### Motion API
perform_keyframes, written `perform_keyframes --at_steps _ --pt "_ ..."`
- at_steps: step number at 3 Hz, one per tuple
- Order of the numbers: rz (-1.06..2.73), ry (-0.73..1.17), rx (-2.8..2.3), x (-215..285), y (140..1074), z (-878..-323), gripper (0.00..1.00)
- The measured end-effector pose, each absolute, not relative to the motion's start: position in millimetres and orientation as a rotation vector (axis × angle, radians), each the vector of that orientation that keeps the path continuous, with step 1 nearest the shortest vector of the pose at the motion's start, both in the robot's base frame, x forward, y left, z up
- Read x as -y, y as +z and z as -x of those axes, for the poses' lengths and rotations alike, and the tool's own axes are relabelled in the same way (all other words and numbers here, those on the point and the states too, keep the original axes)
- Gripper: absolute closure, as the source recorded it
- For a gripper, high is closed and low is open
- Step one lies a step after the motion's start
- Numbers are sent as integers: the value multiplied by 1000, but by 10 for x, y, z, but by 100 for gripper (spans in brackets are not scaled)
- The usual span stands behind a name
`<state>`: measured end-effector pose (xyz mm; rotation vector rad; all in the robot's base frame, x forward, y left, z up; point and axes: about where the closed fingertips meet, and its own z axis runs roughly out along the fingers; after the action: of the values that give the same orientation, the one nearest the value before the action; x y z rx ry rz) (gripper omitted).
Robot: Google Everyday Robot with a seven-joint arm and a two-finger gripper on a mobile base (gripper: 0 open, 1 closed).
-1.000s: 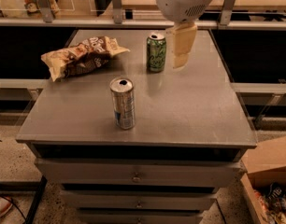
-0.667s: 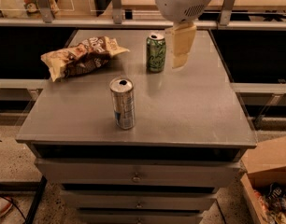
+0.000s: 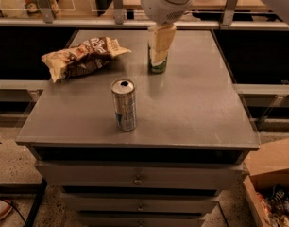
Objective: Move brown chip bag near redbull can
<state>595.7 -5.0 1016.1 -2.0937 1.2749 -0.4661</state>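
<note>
The brown chip bag lies crumpled on the back left of the grey table. The redbull can, slim and silver with blue markings, stands upright near the table's front, left of centre. My gripper hangs from the arm at the top, over the back middle of the table, well to the right of the bag. Its cream-coloured fingers point down in front of the green can.
A short green can stands at the back centre, mostly hidden behind my gripper. Drawers sit under the tabletop. A cardboard box stands on the floor at the right. A railing runs behind the table.
My gripper has moved left, from the right side of the green can to in front of it. The bag and both cans have not moved.
</note>
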Motion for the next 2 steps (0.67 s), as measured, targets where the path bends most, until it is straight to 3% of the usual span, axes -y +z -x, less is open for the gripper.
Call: perform_keyframes --at_steps 2 --pt "2054 -503 -1110 -531 9995 -6517 0"
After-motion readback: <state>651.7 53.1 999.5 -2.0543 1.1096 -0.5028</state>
